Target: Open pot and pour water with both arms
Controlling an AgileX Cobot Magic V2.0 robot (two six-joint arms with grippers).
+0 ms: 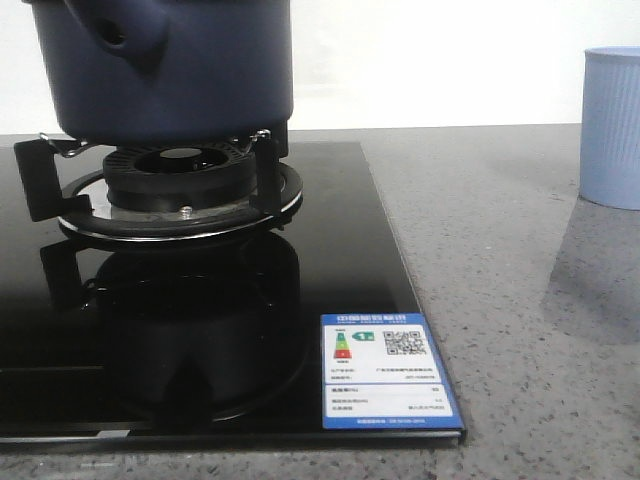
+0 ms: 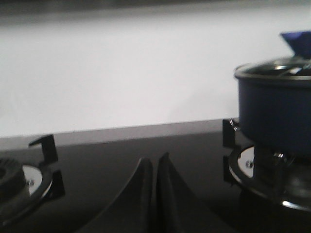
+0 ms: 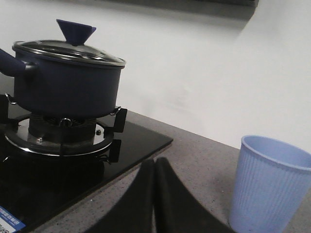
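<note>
The black glass hob (image 1: 330, 330) lies on the grey speckled bench (image 1: 520, 330), and the pot (image 1: 180, 70) stands on the hob's right-hand burner grate (image 1: 180, 195), lid on. Past the hob's right edge, well apart from it on the bench, is a pale blue ribbed cup (image 3: 267, 187).

The pot is a wide, dark navy vessel with matte walls; it looks rigid and, if it holds water, heavy and prone to slosh. Its stubby hollow handle (image 1: 115, 35) is probably the surest hold for one arm.

The lid (image 3: 68, 52) looks like glass with a metal rim, so likely fragile and slippery. Its blue cone-shaped knob (image 3: 76, 30), widening upward, should suit a pinch from above.

The left gripper (image 2: 154, 165) sits low over the hob, its fingers pressed together and empty. The right gripper (image 3: 155, 167), beside the cup, is likewise closed on nothing.
</note>
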